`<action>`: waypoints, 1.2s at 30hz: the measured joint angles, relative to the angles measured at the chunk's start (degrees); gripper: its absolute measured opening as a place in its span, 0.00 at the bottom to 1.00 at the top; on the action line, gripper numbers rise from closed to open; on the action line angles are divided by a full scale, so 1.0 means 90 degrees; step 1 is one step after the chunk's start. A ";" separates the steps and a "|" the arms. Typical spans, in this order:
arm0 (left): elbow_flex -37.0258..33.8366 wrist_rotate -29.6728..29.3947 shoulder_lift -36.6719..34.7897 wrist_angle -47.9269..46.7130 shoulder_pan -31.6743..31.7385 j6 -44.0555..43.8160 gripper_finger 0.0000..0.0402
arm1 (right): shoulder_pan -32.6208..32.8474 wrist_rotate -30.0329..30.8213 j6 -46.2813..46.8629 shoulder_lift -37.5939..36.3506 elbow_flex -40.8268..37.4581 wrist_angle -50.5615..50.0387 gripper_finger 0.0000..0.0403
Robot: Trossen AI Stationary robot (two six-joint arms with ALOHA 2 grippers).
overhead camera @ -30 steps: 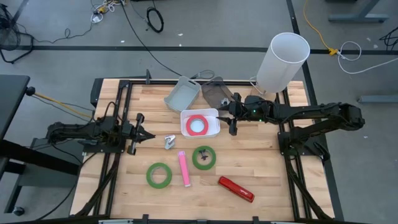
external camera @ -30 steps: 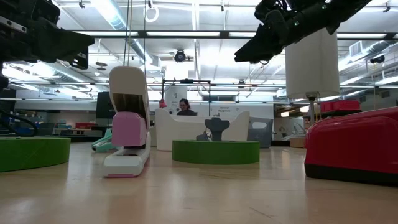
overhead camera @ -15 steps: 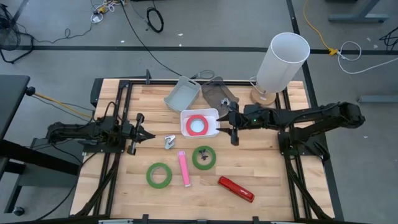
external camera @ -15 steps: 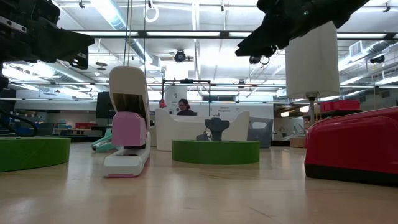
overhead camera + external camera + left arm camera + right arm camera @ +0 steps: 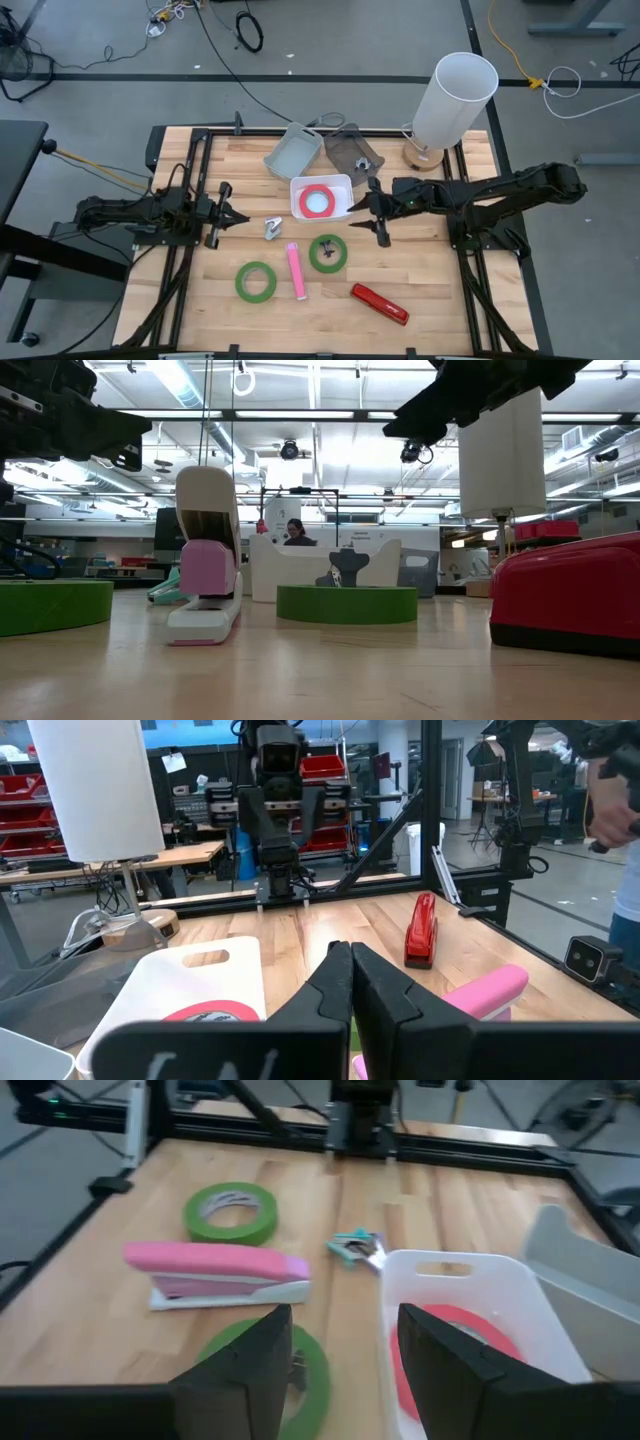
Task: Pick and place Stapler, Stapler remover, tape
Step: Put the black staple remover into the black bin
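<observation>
A red tape roll (image 5: 320,200) lies flat in a white bin (image 5: 322,180). Two green tape rolls (image 5: 256,282) (image 5: 328,253) lie flat on the table, with a pink stapler (image 5: 295,272) between them. A red stapler (image 5: 379,304) lies near the front edge. A small teal stapler remover (image 5: 272,228) sits left of the bin. My right gripper (image 5: 365,212) hangs open above the table just right of the bin, and in its wrist view (image 5: 340,1370) nothing is between the fingers. My left gripper (image 5: 225,213) waits shut at the table's left.
A grey bin (image 5: 292,150) and a dark see-through bin lie at the far edge. A tall white lamp (image 5: 455,100) stands at the far right corner. Bare wood stretches between the right gripper and the red stapler.
My right gripper has swung toward the table's near edge, from beside the white bin's far right corner to beside its near right corner, turning a little as it went. Its fingers have stayed open. No object has moved.
</observation>
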 joint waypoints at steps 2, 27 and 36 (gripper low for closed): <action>-0.0001 0.0001 0.0000 -0.0001 -0.0001 0.0000 0.02 | 0.0036 -0.0086 0.0001 0.0000 0.0000 -0.0004 0.46; -0.0002 0.0000 0.0000 -0.0001 -0.0001 0.0000 0.02 | 0.0049 -0.0554 0.0340 0.1048 0.0000 -0.0043 0.46; -0.0001 0.0000 0.0000 -0.0002 -0.0001 0.0001 0.02 | 0.0065 -0.0641 0.0340 0.1597 0.0000 0.0016 0.46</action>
